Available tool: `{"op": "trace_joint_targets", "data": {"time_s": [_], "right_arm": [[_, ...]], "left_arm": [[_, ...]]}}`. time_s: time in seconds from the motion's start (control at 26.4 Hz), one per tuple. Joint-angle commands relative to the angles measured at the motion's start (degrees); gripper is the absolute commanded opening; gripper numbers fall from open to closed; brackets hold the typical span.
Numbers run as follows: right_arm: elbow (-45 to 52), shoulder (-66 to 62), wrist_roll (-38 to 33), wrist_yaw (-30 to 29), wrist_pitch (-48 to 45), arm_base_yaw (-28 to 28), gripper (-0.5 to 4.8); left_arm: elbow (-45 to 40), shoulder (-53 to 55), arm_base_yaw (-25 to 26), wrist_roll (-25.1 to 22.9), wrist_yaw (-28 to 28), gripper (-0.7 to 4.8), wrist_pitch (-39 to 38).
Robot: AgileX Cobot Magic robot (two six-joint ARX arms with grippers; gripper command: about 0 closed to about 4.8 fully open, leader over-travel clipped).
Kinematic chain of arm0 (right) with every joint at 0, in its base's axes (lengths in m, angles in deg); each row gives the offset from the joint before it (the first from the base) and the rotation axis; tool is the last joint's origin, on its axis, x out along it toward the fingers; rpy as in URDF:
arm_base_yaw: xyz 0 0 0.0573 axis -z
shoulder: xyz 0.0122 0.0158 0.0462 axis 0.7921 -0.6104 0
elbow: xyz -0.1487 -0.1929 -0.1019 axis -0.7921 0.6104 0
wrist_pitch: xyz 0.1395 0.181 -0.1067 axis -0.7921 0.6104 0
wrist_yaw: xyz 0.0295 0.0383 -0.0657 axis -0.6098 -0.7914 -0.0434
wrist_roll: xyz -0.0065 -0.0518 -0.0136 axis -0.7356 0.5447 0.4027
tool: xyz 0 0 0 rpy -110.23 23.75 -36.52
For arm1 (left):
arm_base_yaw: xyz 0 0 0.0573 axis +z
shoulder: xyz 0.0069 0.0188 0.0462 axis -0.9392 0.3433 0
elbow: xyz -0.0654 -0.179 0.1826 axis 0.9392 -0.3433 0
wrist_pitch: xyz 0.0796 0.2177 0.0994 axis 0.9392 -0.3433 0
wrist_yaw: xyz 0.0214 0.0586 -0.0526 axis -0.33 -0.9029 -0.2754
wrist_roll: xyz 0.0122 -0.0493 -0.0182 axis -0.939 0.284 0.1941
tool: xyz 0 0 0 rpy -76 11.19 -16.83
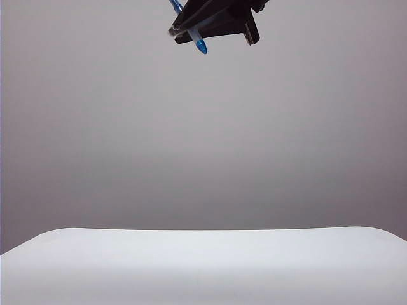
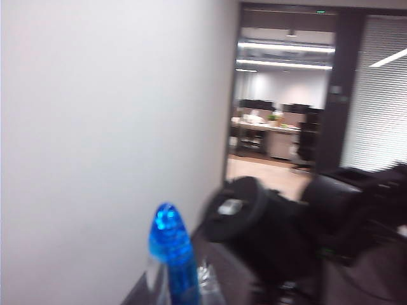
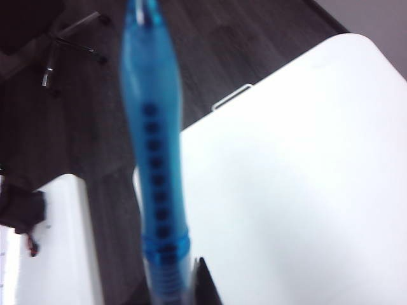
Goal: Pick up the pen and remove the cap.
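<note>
White surface (image 1: 203, 267) fills the near part of the exterior view, with nothing resting on the visible part. High above it, at the top edge slightly left of centre, the right gripper shows as a dark cluster, while the left gripper is out of view there. A slim blue piece sticks out of the cluster on a slant: a rounded blue end (image 1: 201, 46) points down and to the right, and a short blue stub (image 1: 175, 6) shows at the upper left against the frame edge. In the left wrist view the left gripper (image 2: 181, 289) is almost out of frame; its jaws are closed on the cap (image 2: 172, 251), whose rounded blue end rises close to the lens, with a clear part just beside it. An office doorway (image 2: 286, 95) lies far behind. In the right wrist view the right gripper (image 3: 181, 289) has its jaws closed on the pen (image 3: 156, 159), blurred, with one dark fingertip (image 3: 202, 283) showing beside the blue barrel. Pen and cap are both held well above the surface.
</note>
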Motion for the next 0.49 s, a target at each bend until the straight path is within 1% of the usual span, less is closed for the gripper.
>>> {"op": "trace_joint_targets", "data": {"time_s": [0.04, 0.08, 0.11, 0.19, 0.26, 0.3, 0.34, 0.42, 0.49], "right_arm": [[1.18, 0.28, 1.49, 8.98, 1.86, 0.24, -0.06], [1.53, 0.26, 2.32, 11.06, 2.62, 0.42, -0.06], [2.14, 0.24, 3.21, 13.94, 3.5, 0.5, -0.06], [3.58, 0.24, 3.58, 18.14, 4.17, 0.81, -0.06], [6.99, -0.02, 3.45, 19.82, 3.26, 2.51, -0.06], [8.0, -0.17, 3.3, 20.5, 2.51, 3.04, -0.06], [8.92, -0.59, 3.08, 21.03, 1.77, 3.45, -0.06], [11.08, -1.51, 3.06, 23.41, 0.13, 4.96, -0.06], [13.0, -2.89, 2.89, 24.76, -1.42, 6.29, -0.06]], "left_arm": [[0.26, -0.15, 3.61, -3.45, -5.44, -0.06, -6.73], [0.26, -0.17, 4.9, -4.59, -6.25, -0.06, -9.46], [0.26, -0.17, 6.34, -6.56, -7.17, -0.06, -13.79], [0.24, -0.17, 8.04, -11.63, -10.8, -0.06, -23.76], [0.24, -0.02, 8.7, -26.21, -25.99, -0.06, -45.75], [0.22, 0.55, 8.63, -29.42, -29.22, -0.06, -50.88], [0.22, 1.01, 8.33, -31.08, -30.99, -0.06, -54.66], [0.22, 3.04, 6.91, -30.58, -33.83, -0.06, -60.48], [0.22, 5.62, 6.45, -30.29, -35.54, -0.06, -64.63]]}}
